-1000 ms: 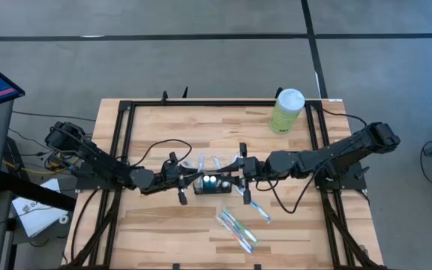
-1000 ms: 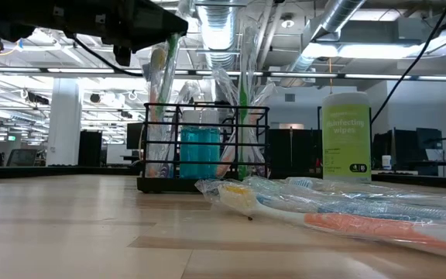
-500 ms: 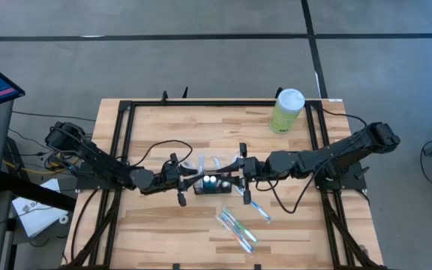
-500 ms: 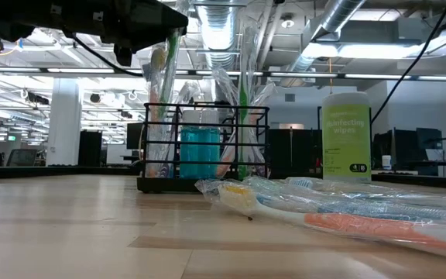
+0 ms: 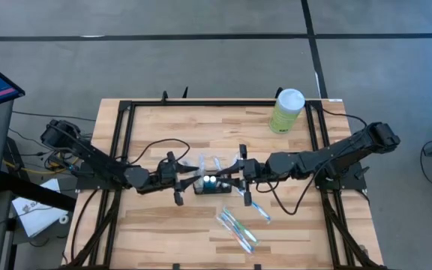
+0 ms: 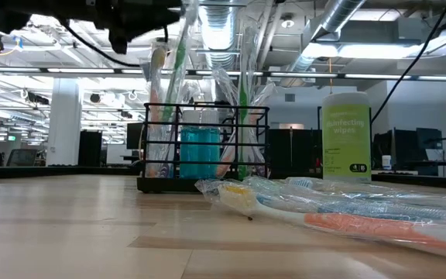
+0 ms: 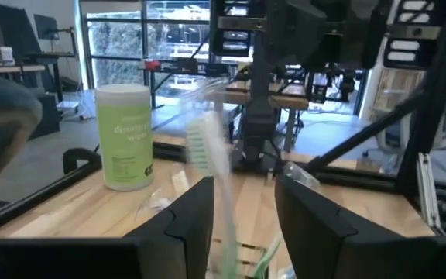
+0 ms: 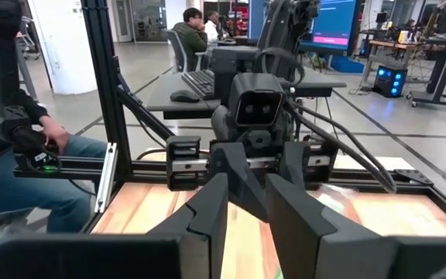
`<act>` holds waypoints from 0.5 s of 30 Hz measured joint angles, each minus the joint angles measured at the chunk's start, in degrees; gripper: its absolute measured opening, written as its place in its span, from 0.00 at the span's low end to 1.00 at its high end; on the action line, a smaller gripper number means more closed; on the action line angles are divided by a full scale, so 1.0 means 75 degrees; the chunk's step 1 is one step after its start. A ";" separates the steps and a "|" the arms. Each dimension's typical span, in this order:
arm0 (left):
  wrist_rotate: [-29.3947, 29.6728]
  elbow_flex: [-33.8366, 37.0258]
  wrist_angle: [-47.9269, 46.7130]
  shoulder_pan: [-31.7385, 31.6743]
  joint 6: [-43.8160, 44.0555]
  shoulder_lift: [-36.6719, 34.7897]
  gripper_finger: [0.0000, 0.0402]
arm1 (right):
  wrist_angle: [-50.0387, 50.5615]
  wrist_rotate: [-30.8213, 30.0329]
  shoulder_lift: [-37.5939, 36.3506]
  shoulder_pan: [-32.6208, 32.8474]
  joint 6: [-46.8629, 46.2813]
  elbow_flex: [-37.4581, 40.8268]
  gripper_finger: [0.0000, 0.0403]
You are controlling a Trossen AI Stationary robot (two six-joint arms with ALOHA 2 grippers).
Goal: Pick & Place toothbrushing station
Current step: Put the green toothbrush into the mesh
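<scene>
The wire-mesh station [image 5: 211,184] stands mid-counter [image 5: 163,225] between the two grippers, already stocked with wrapped toothbrushes and two teal bottles, seemingly so both arms can load it. The left gripper [image 5: 180,180], just beside its left end, has its jaws spread, a green-headed toothbrush [image 7: 207,147] standing loose between them and apparently just let go into the station. The right gripper [image 5: 240,178] hovers at the other end, jaws partly apart, holding nothing visible. More wrapped brushes [image 5: 237,226] lie nearby.
</scene>
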State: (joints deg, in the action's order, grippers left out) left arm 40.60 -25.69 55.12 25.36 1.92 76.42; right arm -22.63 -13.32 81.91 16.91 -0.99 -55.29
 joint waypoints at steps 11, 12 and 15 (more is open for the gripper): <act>0.0617 0.0116 -0.0167 0.0622 -0.0664 -0.0694 0.29 | 0.0356 -0.0006 0.0000 -0.0135 -0.0052 0.0000 0.20; 0.0615 0.0167 -0.0165 0.0622 -0.0640 -0.0694 0.28 | 0.0392 -0.0009 0.0000 -0.0137 -0.0052 0.0000 0.20; 0.0628 0.0254 -0.0185 0.0563 -0.0357 -0.0690 0.28 | 0.0411 -0.0015 0.0000 -0.0134 -0.0061 0.0000 0.20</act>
State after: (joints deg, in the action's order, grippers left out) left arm 45.31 -23.78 53.74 29.58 -0.76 71.25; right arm -19.55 -13.43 81.91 15.90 -1.45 -55.29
